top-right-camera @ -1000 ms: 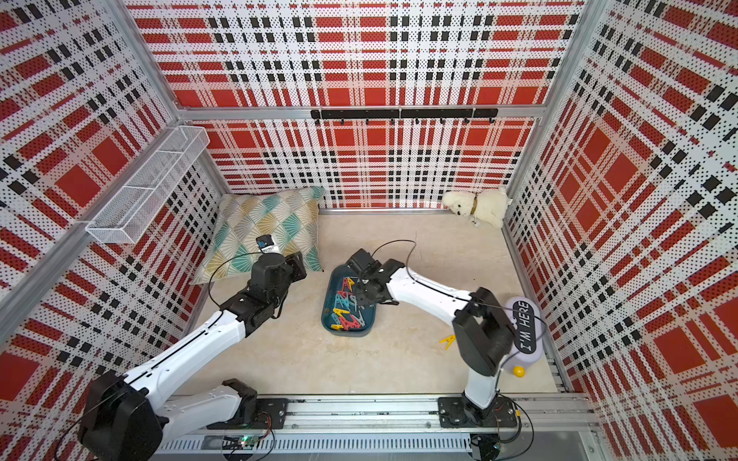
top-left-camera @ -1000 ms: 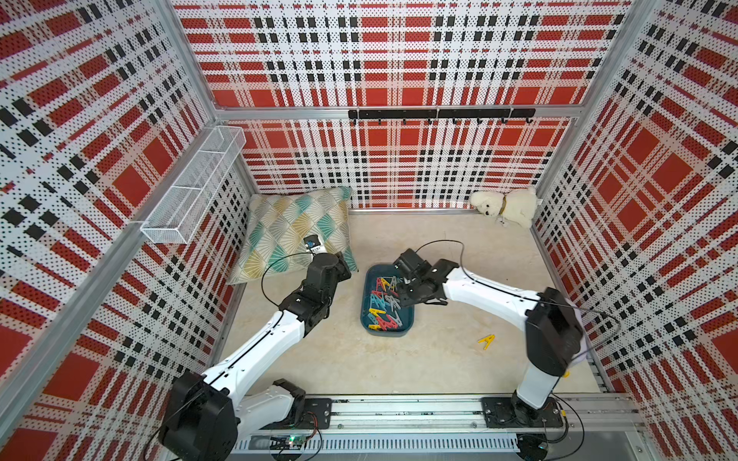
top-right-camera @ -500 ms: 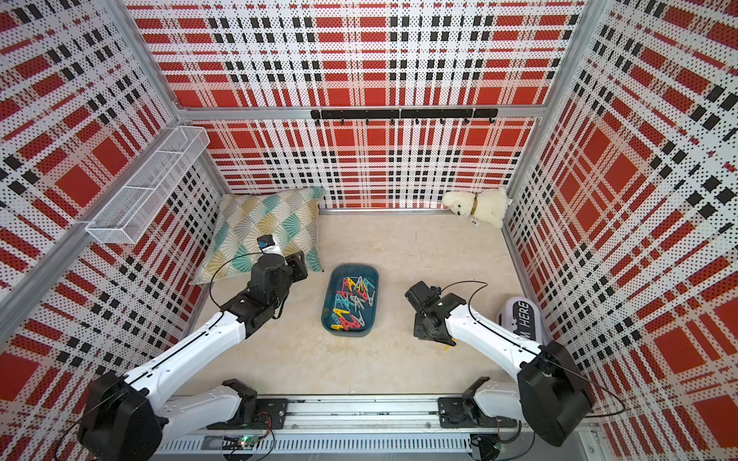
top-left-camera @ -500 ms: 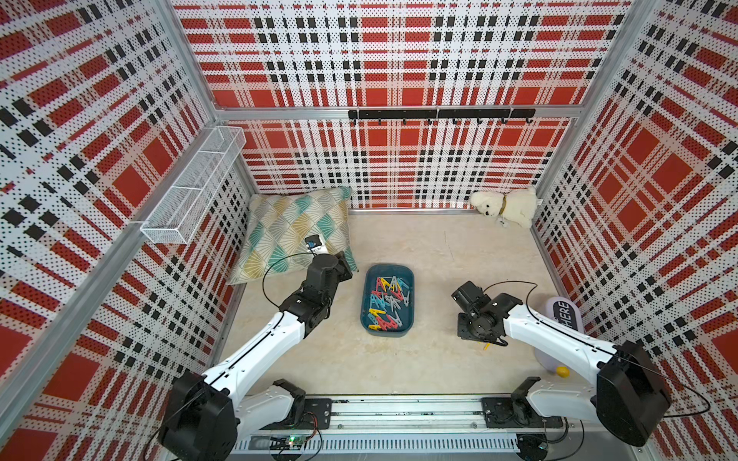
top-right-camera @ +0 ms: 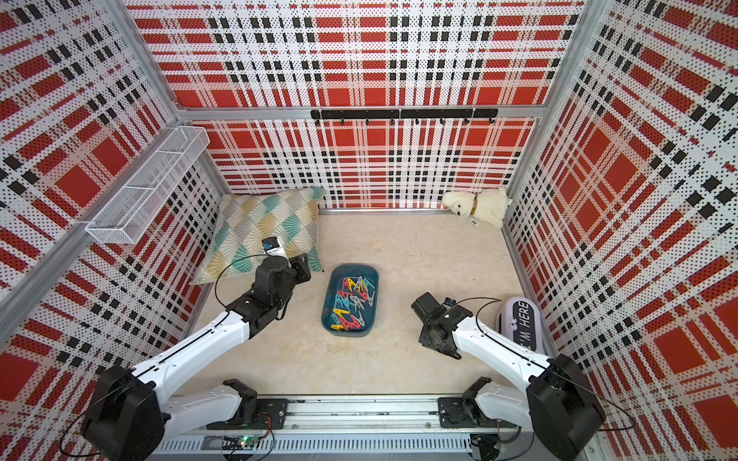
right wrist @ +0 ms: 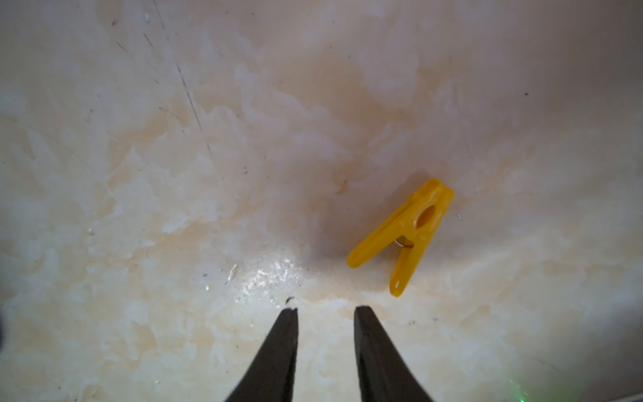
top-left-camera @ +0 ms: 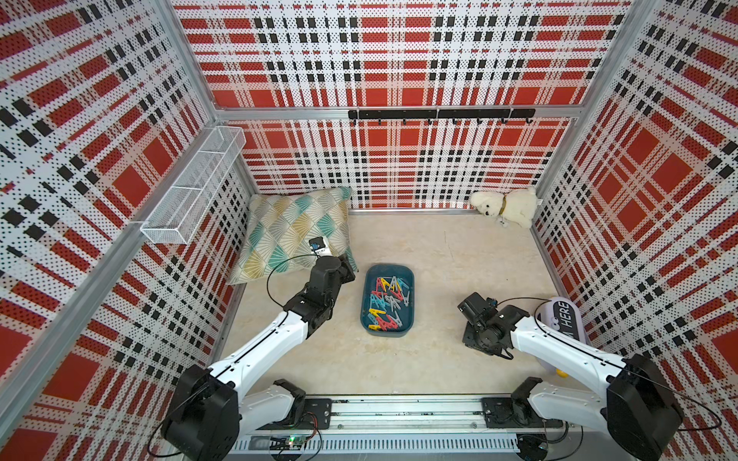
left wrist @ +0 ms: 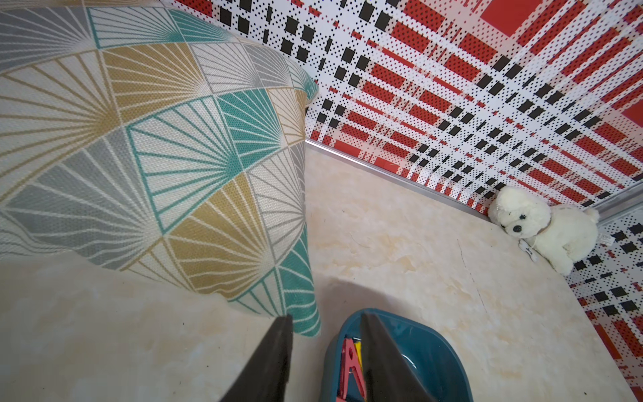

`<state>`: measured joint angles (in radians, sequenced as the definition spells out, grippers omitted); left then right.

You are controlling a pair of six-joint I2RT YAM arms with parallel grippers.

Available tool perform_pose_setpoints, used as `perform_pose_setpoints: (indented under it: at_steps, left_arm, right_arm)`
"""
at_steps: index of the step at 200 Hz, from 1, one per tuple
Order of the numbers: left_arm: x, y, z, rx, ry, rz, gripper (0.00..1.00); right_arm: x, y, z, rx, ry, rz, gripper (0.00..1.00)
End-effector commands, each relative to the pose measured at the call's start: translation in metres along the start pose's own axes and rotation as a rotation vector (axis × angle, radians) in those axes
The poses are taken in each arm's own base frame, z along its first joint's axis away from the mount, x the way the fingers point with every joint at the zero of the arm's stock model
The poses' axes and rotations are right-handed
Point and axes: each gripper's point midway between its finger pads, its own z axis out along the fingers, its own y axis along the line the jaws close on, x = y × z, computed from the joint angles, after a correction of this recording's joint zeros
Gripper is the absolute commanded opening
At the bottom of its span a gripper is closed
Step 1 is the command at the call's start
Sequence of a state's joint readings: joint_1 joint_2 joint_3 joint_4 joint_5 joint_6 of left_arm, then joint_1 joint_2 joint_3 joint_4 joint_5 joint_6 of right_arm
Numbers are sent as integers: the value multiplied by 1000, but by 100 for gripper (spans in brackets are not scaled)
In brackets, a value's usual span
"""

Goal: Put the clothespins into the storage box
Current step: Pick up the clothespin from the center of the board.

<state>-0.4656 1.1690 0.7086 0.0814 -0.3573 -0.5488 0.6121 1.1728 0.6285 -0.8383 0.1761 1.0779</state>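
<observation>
The right gripper (right wrist: 326, 309) has two dark, tapered fingers standing a narrow gap apart; nothing sits between them, and only bare floor (right wrist: 208, 174) shows in the gap. One yellow clothespin (right wrist: 405, 236) lies flat on the floor just ahead of the fingertips, off the gripper's centre line; it is close to one fingertip but not touching it. It is an A-shaped moulded plastic clip; its two legs spread toward the gripper and its closed nose points away; an oval hole passes through the body, and a small wire spring shows at the hinge. In both top views the right arm (top-left-camera: 559, 351) reaches into the lower right of the frame; its wrist covers that clip.

The storage box (top-left-camera: 389, 266) sits at the centre of the frame in both top views, well apart from the right gripper; it is a shallow, dark teal plastic tray, rectangular, with rounded corners and low smooth walls. The clothespins (top-left-camera: 385, 297) inside form a loose heap of red, yellow, light blue and grey clips.

The left gripper (left wrist: 326, 316) also shows a narrow gap and holds nothing; it hovers near the box's upper left corner, beside the lower corner of the cushion (top-left-camera: 295, 231). The cushion is woven fabric with a fan pattern in teal, mustard and grey; the floor is glossy, cream, marbled and finely scratched.
</observation>
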Motion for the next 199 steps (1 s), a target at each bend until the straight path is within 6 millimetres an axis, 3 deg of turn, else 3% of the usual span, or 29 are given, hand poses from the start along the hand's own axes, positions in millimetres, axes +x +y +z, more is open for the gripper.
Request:
perform_pose_setpoints:
  at_steps: [1,173,199]
  left_arm:
    - [1,-1,0,16,-8,6,39]
    - [-2,2,2,18,-10,8,39]
    - [-2,3,3,17,-9,9,39]
  right_arm:
    - [-4,0,0,6,-24,40,35]
    - [-20,-21,31,64,-33,67,37]
    - [-25,-22,38,71,-29,51,27]
